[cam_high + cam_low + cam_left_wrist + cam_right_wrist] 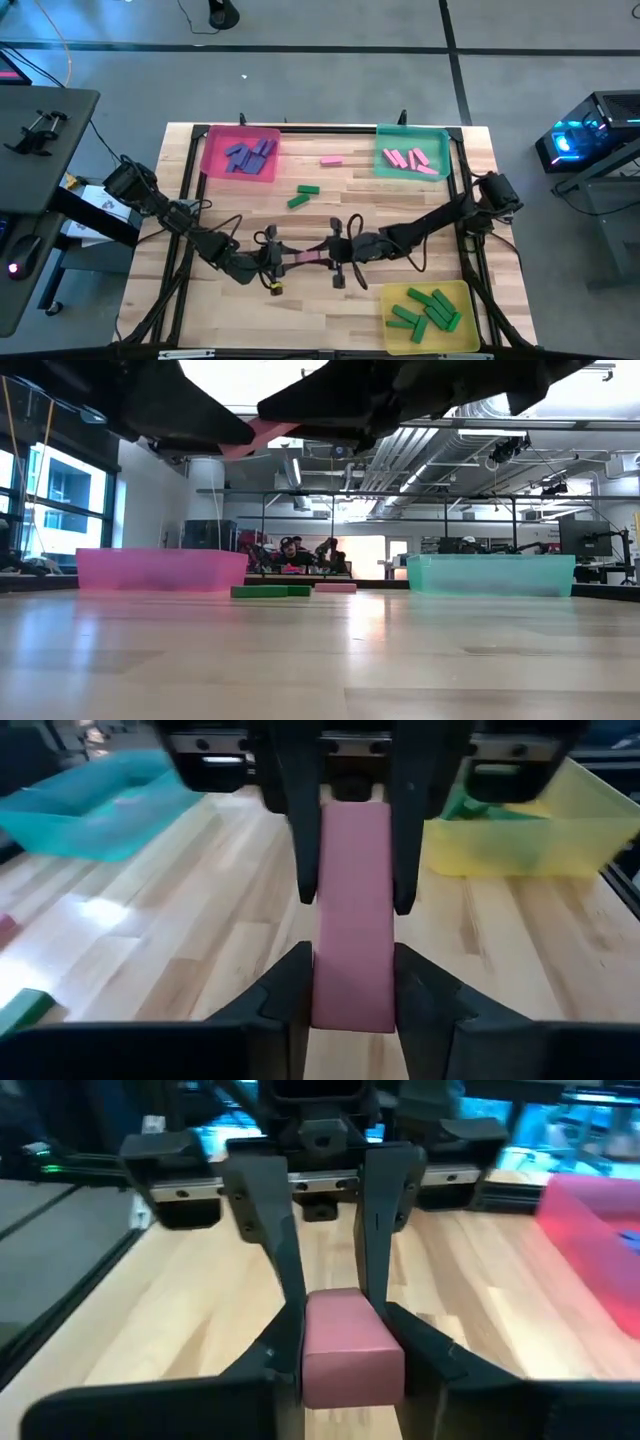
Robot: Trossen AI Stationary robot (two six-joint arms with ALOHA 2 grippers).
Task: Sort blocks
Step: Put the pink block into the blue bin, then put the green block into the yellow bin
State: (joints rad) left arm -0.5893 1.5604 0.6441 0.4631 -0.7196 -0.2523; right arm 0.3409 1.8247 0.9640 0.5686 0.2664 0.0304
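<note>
mid-handover above the tabletop (300, 225), left gripper (272, 258) and right gripper (338, 254) both clamped on one pink block (305, 258); next, probably left letting go.

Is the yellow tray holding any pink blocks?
No, the yellow tray holds only flat green blocks in the high view.

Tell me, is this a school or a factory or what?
Probably a robotics lab in an open office. Exposed grey ceiling pipes run overhead, a lit computer tower sits beside the wooden table, and people at desks show far off between the see-through pink and teal plastic trays.
</note>
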